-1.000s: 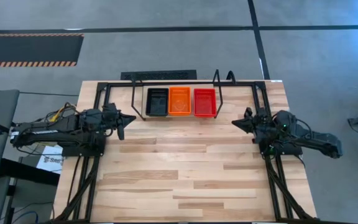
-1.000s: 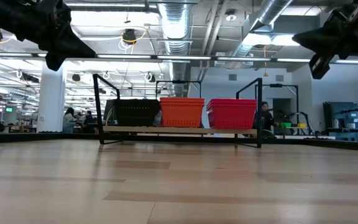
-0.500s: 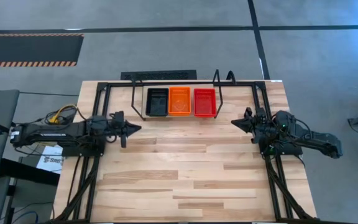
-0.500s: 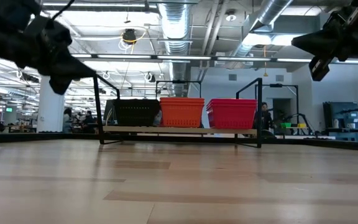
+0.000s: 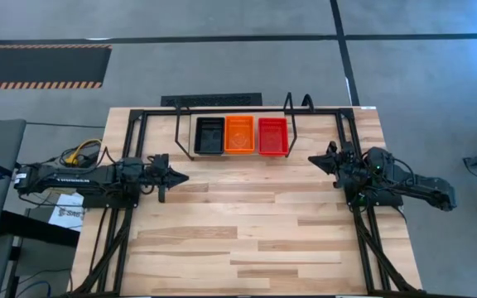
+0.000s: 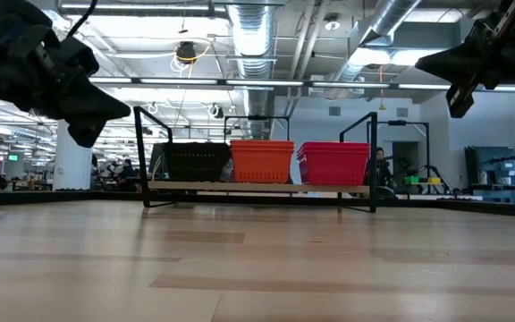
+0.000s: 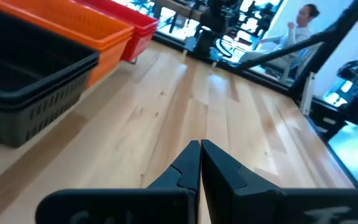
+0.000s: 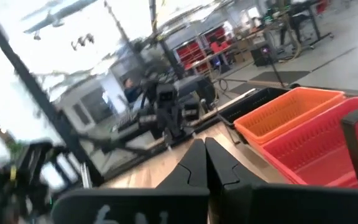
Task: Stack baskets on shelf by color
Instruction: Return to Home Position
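Three stacks of baskets stand side by side on the shelf (image 5: 288,108) at the table's far edge: black (image 5: 209,136), orange (image 5: 239,134) and red (image 5: 272,136). In the low view they show as black (image 6: 197,162), orange (image 6: 262,161) and red (image 6: 333,163) stacks on the shelf board. My left gripper (image 5: 185,175) hovers shut at the table's left, pointing right, clear of everything; its shut fingertips (image 7: 200,146) show in the left wrist view. My right gripper (image 5: 310,160) hovers shut at the table's right, pointing left, its tips (image 8: 204,143) together.
A black rail frame (image 5: 139,116) runs around the table's far part and down both sides. The wooden tabletop (image 5: 247,223) spreads between the arms. Beyond the table, in the left wrist view, a person (image 7: 303,25) sits among room equipment.
My left gripper has sunk and tipped forward, reaching a little toward the table's right, and stays shut. The baskets and my right arm have kept still.
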Controlling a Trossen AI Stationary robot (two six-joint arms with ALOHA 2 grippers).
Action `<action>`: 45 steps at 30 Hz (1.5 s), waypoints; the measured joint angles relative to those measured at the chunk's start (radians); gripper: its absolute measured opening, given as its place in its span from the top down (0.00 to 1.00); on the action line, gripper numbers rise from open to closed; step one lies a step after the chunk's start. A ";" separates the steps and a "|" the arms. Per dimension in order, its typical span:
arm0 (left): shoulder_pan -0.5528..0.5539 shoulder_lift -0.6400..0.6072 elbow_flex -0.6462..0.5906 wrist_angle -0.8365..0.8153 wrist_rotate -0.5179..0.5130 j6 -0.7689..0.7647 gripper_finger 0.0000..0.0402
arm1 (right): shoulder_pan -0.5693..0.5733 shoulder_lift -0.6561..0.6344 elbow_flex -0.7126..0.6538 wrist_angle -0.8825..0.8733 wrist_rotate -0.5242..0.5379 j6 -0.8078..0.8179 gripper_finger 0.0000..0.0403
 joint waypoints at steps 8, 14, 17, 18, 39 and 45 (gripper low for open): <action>-0.011 -0.004 0.000 -0.059 -0.022 -0.245 1.00 | -0.003 0.000 0.000 0.007 0.191 0.102 0.95; -0.011 -0.004 -0.001 -0.109 -0.017 -0.574 1.00 | 0.000 0.000 0.000 -0.002 0.210 0.121 0.90; -0.011 -0.003 -0.001 -0.162 -0.027 -0.555 1.00 | 0.000 0.000 0.000 -0.016 0.210 0.158 0.89; -0.011 -0.002 0.000 -0.158 -0.043 -0.561 1.00 | 0.000 0.000 0.000 -0.019 0.210 0.171 0.89; -0.011 -0.003 0.007 -0.099 -0.152 -0.359 1.00 | 0.069 0.002 0.001 -0.028 0.110 0.081 0.89; -0.011 -0.003 0.007 -0.067 -0.135 -0.265 1.00 | 0.120 0.002 0.001 0.015 0.106 -0.046 0.89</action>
